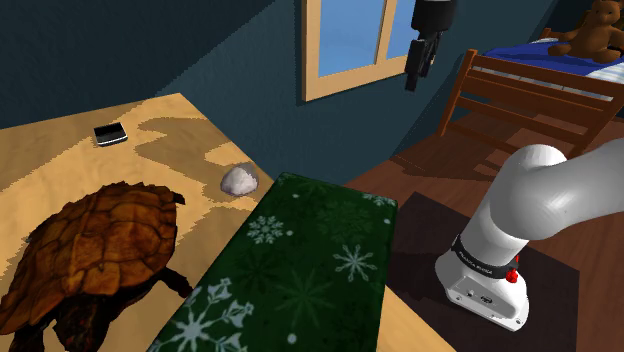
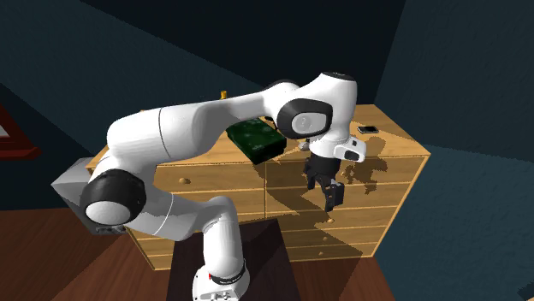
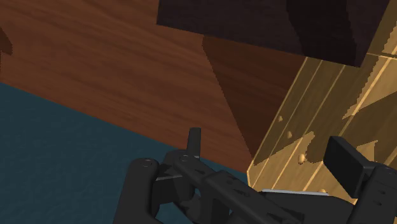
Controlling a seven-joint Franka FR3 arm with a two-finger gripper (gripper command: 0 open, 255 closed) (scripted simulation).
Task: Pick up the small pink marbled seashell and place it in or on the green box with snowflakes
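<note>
1. shoulder view: the seashell, drawn pale grey-white, lies on the wooden bench, near the far corner of the green box but apart from it.
2. the green box is dark with pale snowflakes. it lies flat and long on the bench, and its near end runs out at the picture's lower edge.
3. a brown turtle sits on the bench at that view's left of the box. the seashell lies between the turtle's far edge and the box's far corner.
4. a small flat black thing lies farther back on the bench, well apart from the shell.
5. the pincer hangs high and off the bench, in front of a window, well apart from both shell and box.
6. a wooden bed with a teddy bear on it stands at that view's upper right.
7. in the second exterior view the pincer hangs beside the bench's drawer fronts, below its top, and the white arm bends across in front.
8. in the wrist view the two black fingers stand apart and clasp nothing. beyond them are a wooden floor and the bench's pale front.
</note>
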